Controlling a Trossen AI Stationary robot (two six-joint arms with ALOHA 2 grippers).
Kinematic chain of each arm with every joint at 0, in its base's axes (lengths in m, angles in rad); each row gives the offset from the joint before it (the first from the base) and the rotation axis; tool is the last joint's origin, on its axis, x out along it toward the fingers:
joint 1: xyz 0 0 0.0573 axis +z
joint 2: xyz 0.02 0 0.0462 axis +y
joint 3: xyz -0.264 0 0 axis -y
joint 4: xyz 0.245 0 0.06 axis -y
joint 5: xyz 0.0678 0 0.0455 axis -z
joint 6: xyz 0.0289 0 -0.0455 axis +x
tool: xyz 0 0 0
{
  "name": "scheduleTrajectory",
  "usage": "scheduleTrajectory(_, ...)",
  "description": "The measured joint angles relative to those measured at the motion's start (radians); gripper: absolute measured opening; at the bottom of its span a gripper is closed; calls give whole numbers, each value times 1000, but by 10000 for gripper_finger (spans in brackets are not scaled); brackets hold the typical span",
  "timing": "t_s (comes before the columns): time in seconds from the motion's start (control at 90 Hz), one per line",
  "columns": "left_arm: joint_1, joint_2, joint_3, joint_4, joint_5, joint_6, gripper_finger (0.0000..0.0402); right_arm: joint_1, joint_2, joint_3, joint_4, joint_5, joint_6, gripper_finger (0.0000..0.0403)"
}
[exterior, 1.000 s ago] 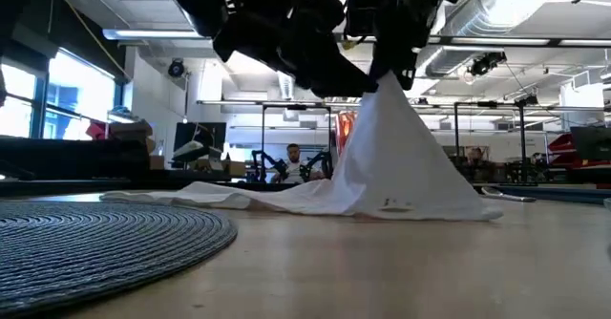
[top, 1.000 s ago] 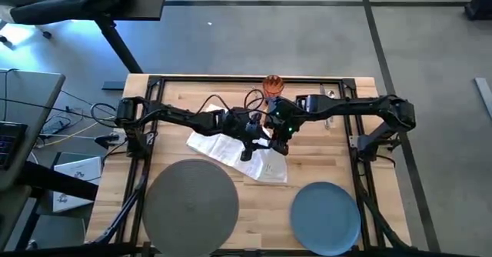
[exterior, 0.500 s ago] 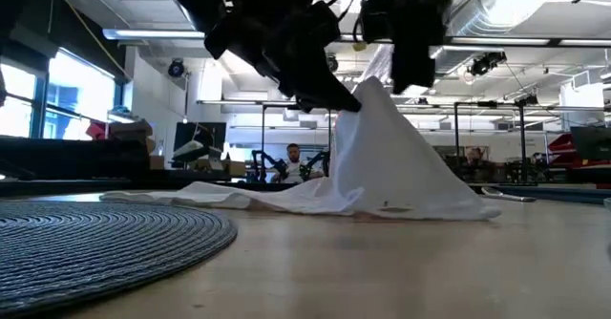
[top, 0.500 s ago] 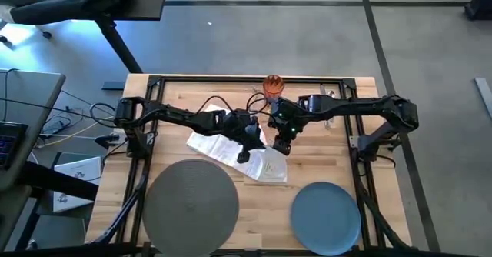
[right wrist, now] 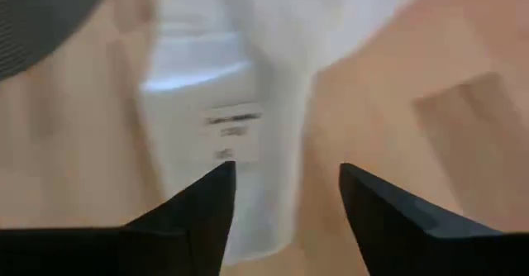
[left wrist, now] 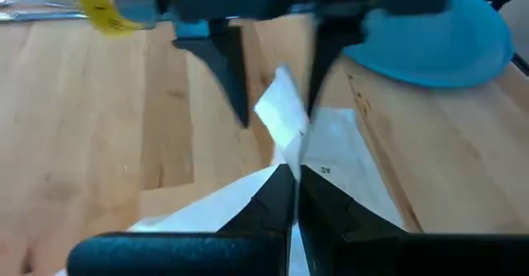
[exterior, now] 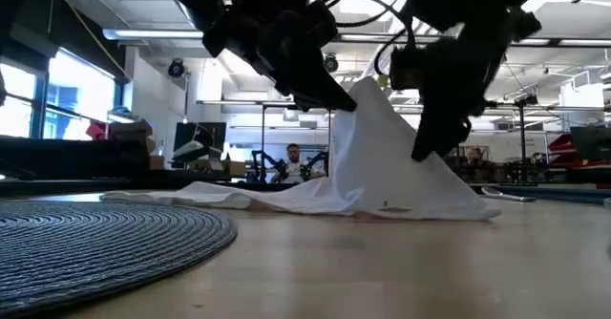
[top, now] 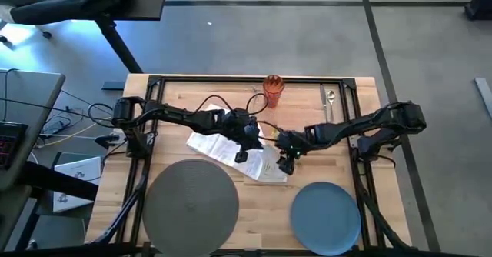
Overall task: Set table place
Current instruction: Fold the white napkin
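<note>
Looking down, high view:
Table [top: 192, 95]: light wood with a black rail frame.
Left gripper [top: 243, 154]: over the table's middle, above the white napkin [top: 219, 145].
Right gripper [top: 287, 163]: just right of the left one, at the napkin's right end.
Grey placemat [top: 189, 206]: near edge, left of centre.
Blue plate [top: 326, 216]: near edge, right, well apart from the placemat.
Orange tumbler [top: 273, 90]: upright at the far edge, centre.
Cutlery [top: 329, 101]: far right, beside the rail.

Low view:
Napkin [exterior: 382, 161]: pulled up into a tent; its peak is pinched by the left gripper [exterior: 339, 99], the rest trails flat to the left.
Right gripper [exterior: 430, 142]: hangs against the tent's right slope, not holding it.
Placemat [exterior: 105, 238]: near left.

Left wrist view:
Left fingers [left wrist: 273, 195]: closed tight on a raised fold of the napkin [left wrist: 285, 119].
Right gripper [left wrist: 273, 69]: beyond it, fingers spread either side of the fold.
Plate [left wrist: 438, 36]: behind.

Right wrist view:
Right fingers [right wrist: 202, 206]: apart, nothing between them, napkin [right wrist: 223, 119] below.
</note>
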Motion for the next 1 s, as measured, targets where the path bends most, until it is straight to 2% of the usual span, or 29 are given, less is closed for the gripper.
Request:
scheduleTrajectory(0.089,0,-6,0,-4,7,-9,0,3,5,-44,91,1,7,123)
scheduleTrajectory(0.2,0,-31,0,-24,-10,-28,0,3,6,-59,149,1,93,31)
scheduleTrajectory(0.244,0,-42,0,-41,-34,-46,2,3,6,-46,140,8,107,14)
scheduleTrajectory(0.311,6,-52,0,-71,-42,-58,11,3,5,-11,100,19,123,6)
scheduleTrajectory(0.389,17,-51,0,-99,-1,-69,33,3,3,40,41,22,110,2)
scheduleTrajectory(0.589,27,-52,0,-108,8,-76,123,3,3,132,-140,45,59,0)
scheduleTrajectory(0.733,11,-62,1,-46,0,-76,172,3,3,158,-177,44,21,0)
scheduleTrajectory(0.867,-11,-60,0,-50,-50,-76,177,3,2,159,-184,40,21,0)
scheduleTrajectory(1.0,-22,-60,0,-50,-84,-78,143,3,2,159,-184,39,19,0)
